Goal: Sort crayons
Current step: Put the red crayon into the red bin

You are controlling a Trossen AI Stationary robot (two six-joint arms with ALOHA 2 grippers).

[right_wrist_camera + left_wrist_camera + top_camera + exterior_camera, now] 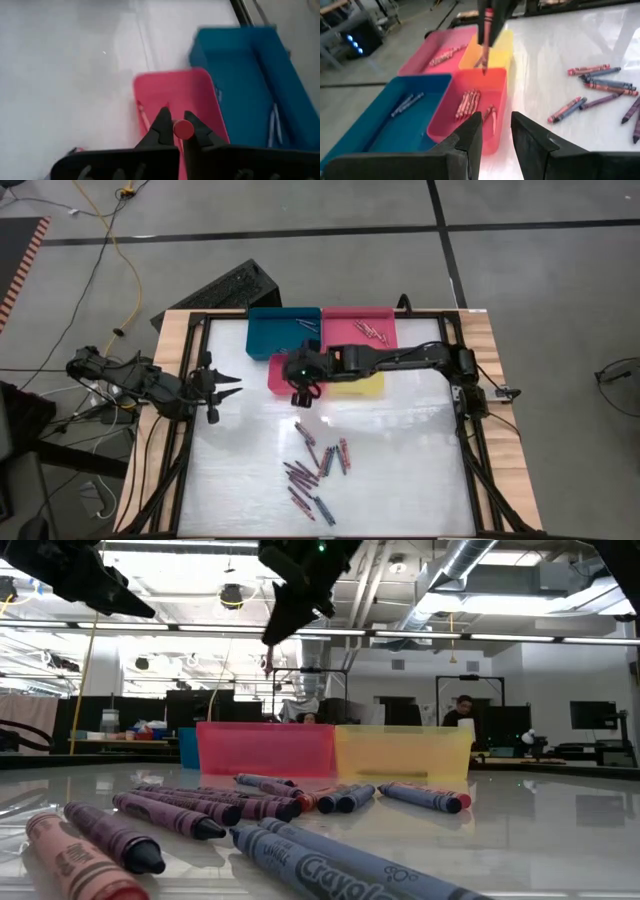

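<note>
Loose crayons [315,465] in red, purple and blue lie on the white table's near middle. My right gripper [303,387] hangs over the near edge of the red tray [278,372], shut on a red crayon [486,35]. Red crayons [468,102] lie in that tray. The pink tray [358,328] also holds crayons [372,331], and the blue tray [283,330] holds blue ones [406,103]. My left gripper [225,385] waits open by the table's left edge, with nothing between its fingers [470,140]. My right gripper pinches the red crayon between its two fingertips near the crayon's upper, flat end [183,129]. The fingers come from above, slanting down. The crayon hangs almost upright below them, with its tip [484,70] clear above the red tray.
The yellow tray [358,383] stands right of the red one, under my right arm. The four trays form a block at the table's far middle. Bare white table lies between the trays and the loose crayons. Black frame rails [190,430] run along the table's sides.
</note>
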